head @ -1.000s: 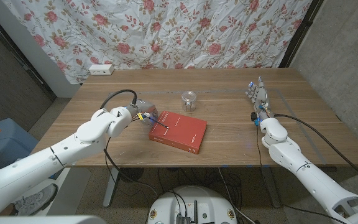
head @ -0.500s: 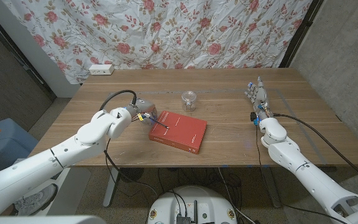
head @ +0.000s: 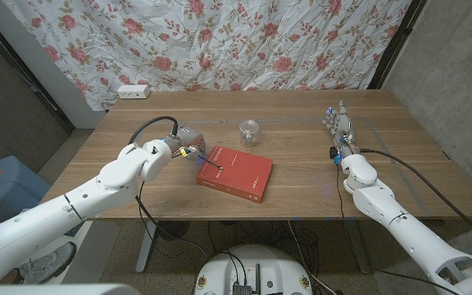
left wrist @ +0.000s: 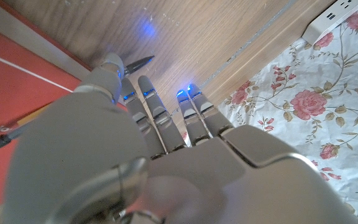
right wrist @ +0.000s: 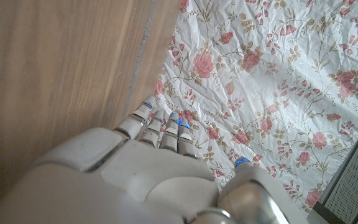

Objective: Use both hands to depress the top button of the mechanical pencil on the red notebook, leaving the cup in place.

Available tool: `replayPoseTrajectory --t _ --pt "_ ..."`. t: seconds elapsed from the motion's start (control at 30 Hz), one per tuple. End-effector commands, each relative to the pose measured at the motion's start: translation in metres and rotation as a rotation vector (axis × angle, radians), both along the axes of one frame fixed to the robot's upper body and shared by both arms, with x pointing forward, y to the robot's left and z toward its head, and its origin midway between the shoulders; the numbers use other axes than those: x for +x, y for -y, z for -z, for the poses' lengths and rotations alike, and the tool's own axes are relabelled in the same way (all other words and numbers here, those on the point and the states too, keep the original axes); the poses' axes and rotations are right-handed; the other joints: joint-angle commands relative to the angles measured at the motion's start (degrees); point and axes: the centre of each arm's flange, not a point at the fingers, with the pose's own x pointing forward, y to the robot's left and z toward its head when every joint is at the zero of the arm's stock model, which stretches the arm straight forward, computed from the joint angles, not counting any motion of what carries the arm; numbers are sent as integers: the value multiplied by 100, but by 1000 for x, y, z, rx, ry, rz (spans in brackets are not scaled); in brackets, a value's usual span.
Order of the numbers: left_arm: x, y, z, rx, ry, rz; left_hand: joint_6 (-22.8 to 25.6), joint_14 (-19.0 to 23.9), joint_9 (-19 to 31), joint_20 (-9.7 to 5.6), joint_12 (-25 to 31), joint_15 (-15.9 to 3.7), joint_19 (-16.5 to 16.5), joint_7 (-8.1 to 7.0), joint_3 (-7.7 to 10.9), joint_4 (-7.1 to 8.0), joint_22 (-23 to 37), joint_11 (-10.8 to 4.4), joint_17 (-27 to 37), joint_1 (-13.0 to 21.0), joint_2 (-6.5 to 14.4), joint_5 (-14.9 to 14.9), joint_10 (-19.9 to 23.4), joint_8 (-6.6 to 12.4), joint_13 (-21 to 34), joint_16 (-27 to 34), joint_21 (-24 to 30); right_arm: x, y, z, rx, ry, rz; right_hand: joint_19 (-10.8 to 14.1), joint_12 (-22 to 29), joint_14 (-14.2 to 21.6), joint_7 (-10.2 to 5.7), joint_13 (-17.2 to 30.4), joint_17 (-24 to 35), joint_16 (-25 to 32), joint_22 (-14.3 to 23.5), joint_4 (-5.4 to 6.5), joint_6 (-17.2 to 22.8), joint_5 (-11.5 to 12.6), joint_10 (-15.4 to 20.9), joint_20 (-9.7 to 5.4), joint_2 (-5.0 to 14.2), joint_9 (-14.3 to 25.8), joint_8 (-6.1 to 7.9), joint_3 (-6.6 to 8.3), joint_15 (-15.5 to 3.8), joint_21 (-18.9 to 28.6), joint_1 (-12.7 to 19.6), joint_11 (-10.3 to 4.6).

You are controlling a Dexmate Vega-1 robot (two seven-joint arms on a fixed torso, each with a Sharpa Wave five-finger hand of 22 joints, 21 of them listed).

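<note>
The red notebook (head: 240, 176) lies mid-table, and the clear cup (head: 249, 132) stands just behind it. The mechanical pencil (head: 213, 165) slants over the notebook's left corner. My left hand (head: 185, 141) is at that corner. In the left wrist view its thumb (left wrist: 107, 68) crosses the pencil (left wrist: 8, 132) but has not gripped it yet. The dark tip pokes out over the wood, and the white button end hangs over the notebook (left wrist: 17, 87). My right hand (head: 338, 124) stands far to the right with straight fingers, holding nothing; the right wrist view shows its palm side.
A white power strip (head: 133, 91) lies at the table's back left corner, also seen as the power strip (left wrist: 337, 15) past my fingers. A flowered curtain (head: 244, 41) hangs behind the table. Bare wood stretches between the notebook and my right hand.
My left hand has barely moved at the notebook's corner. The right hand, cup and notebook have not moved.
</note>
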Motion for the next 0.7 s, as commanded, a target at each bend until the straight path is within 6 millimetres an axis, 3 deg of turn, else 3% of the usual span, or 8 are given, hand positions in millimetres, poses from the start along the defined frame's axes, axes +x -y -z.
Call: replayPoseTrajectory --t 0.03,0.7 --pt "-1 -1 1 -11 1 2 83 70 7 -301 45 -971 71 -5 -30 -1 18 -9 24 64 2 46 113 5 7 44 24 0 2 -1 -2 4 8 48 -13 16 -6 -3 18 25 30 7 66 33 35 12 178 8 30 37 5 34 -20 10" --pt "-2 2 4 -20 1 -2 353 265 10 -318 65 -974 120 123 -85 -9 21 -16 26 144 45 46 542 -13 14 61 19 -1 4 0 -4 6 9 52 -14 17 -14 -3 9 24 30 8 92 41 44 23 177 9 29 52 11 32 -21 12"
